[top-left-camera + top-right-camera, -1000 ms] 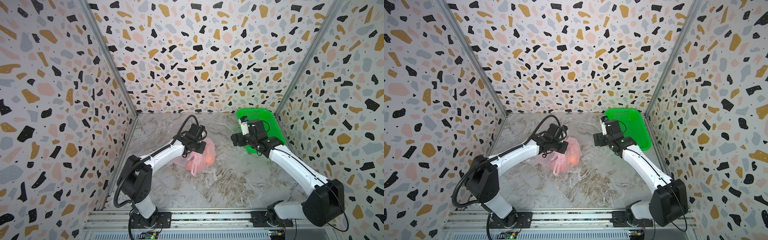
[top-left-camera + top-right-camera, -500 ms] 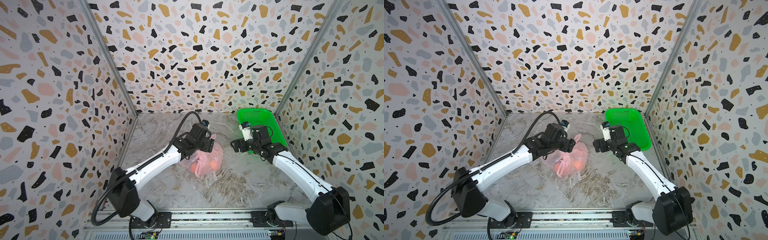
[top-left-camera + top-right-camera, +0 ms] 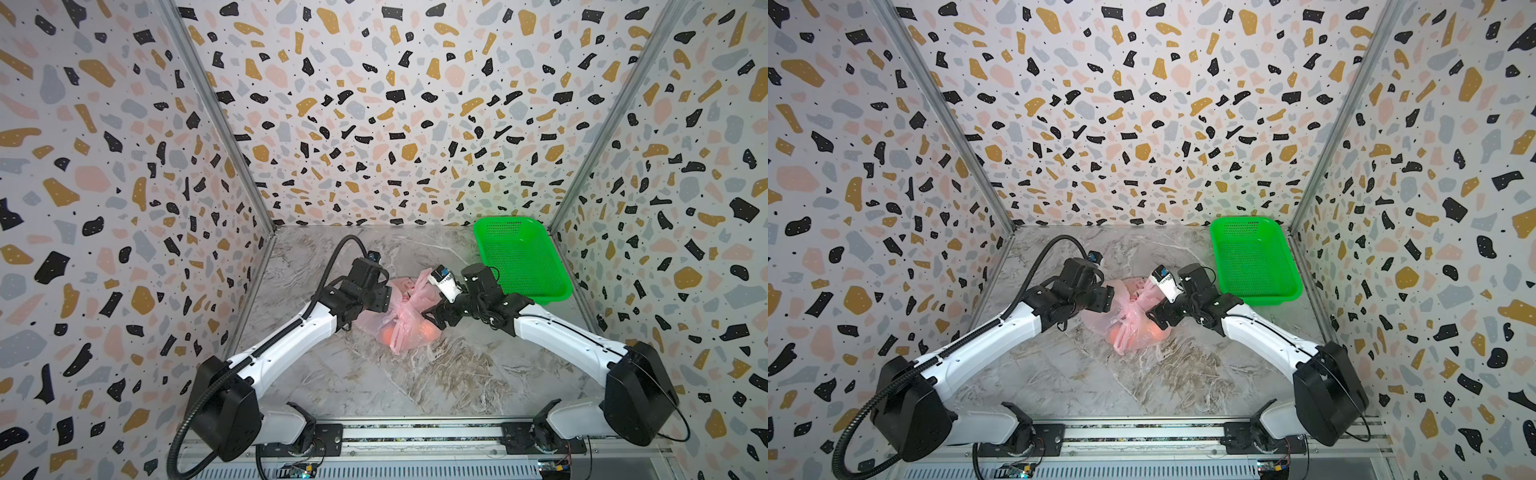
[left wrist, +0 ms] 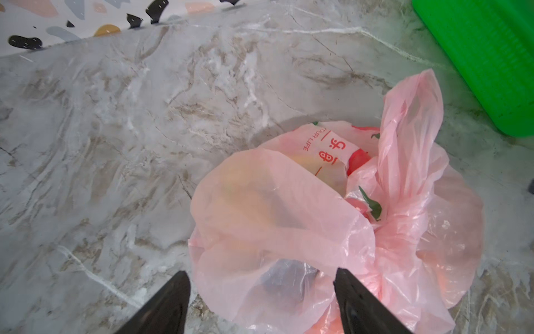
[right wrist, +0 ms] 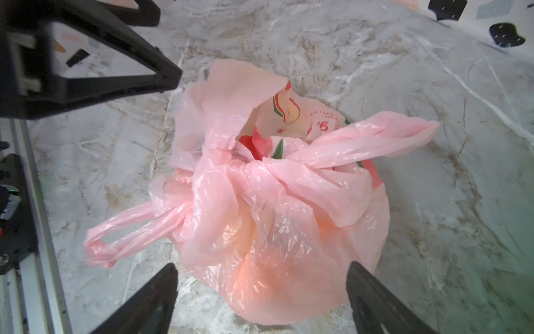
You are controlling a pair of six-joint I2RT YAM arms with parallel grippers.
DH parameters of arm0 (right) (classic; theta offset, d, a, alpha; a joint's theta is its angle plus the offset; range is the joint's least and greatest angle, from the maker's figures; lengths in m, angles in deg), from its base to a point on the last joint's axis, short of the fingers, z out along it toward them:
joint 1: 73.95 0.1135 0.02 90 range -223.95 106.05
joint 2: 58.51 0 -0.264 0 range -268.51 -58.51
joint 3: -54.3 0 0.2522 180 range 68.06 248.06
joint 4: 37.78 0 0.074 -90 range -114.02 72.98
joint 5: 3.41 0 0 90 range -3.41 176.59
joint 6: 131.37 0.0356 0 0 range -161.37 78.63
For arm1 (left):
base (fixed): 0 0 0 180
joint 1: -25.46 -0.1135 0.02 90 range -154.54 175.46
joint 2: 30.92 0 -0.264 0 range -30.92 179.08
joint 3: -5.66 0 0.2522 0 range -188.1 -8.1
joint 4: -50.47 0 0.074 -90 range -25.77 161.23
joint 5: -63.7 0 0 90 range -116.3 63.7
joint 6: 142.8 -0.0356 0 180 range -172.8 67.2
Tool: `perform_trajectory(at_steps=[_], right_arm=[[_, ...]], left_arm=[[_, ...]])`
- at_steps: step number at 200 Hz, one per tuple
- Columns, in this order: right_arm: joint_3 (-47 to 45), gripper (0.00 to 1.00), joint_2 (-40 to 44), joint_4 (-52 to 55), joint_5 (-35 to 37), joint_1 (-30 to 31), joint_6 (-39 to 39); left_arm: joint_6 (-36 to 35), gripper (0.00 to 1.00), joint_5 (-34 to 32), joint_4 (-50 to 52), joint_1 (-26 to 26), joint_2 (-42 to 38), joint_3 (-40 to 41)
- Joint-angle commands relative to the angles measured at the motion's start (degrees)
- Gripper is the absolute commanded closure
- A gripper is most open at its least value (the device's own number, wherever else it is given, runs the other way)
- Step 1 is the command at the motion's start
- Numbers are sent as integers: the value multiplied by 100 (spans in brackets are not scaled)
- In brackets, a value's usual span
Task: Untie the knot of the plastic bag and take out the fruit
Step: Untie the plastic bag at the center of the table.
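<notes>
The pink translucent plastic bag (image 3: pixel 405 318) (image 3: pixel 1128 322) lies on the marble floor between both arms. Its knot (image 5: pixel 222 162) (image 4: pixel 378 228) is a twisted bunch on top, with one handle loop (image 5: pixel 130 231) trailing toward the front rail and another (image 5: pixel 375 138) sticking out the other way. Fruit shows only as an orange glow (image 5: pixel 260 277) (image 3: pixel 386 334) and a dark shape (image 4: pixel 289 274) through the plastic. My left gripper (image 4: pixel 260 277) (image 3: pixel 382 296) is open at the bag's left side, loose plastic between its fingers. My right gripper (image 5: pixel 261 269) (image 3: pixel 434 318) is open at the bag's right side.
A bright green perforated basket (image 3: pixel 519 257) (image 3: pixel 1252 257) (image 4: pixel 485 57) stands at the back right against the wall, just behind the right arm. Terrazzo-patterned walls close in three sides. A metal rail (image 3: pixel 415 434) runs along the front.
The left gripper has opened beside the bag. The right gripper has come away from the basket, leftward and down to the bag's right side. The bag has hardly shifted.
</notes>
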Motion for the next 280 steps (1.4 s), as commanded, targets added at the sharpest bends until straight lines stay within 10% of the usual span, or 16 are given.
perform_trajectory(at_steps=[1,67,136,280], right_arm=[[139,10,-267,-201,172,25,-388],[296,28,-945,-896,258,60,-597],[79,100,-767,-799,494,97,-778],[-200,100,-70,-169,1120,18,-1062]], left_arm=[[-359,19,114,-221,10,58,-59],[-951,12,275,158,14,84,-161],[-1147,2,437,167,22,-4,-75],[-3625,4,987,-2074,125,-296,1092]])
